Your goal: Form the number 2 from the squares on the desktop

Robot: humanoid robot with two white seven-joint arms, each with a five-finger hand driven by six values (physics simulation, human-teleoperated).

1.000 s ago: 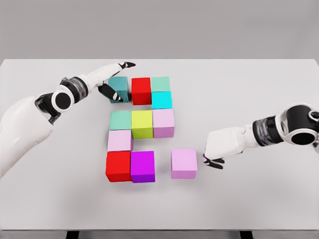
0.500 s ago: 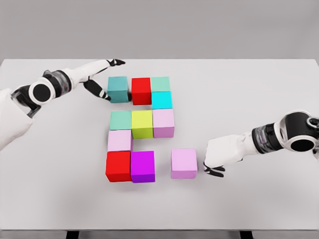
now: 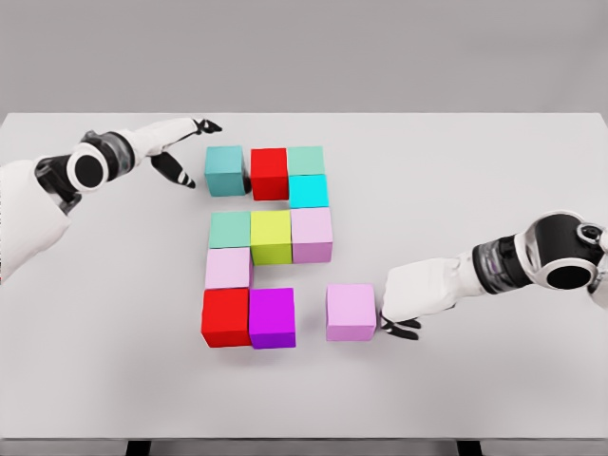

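Coloured cubes lie on the white table (image 3: 494, 171). Top row: teal cube (image 3: 225, 170), red cube (image 3: 269, 173), light green cube (image 3: 306, 160), with a cyan cube (image 3: 309, 191) below it. Middle row: green cube (image 3: 230, 229), yellow cube (image 3: 271, 236), pink cube (image 3: 312, 234). Below come a pale pink cube (image 3: 228, 268), a red cube (image 3: 225, 316) and a purple cube (image 3: 272, 317). A lone pink cube (image 3: 351, 311) sits a gap to the right. My right hand (image 3: 408, 299) rests against its right side, fingers relaxed. My left hand (image 3: 180, 152) hovers open just left of the teal cube.
The left hand has pulled back leftward off the teal cube, which now sits apart from the hand. The right hand has slid left until it meets the lone pink cube.
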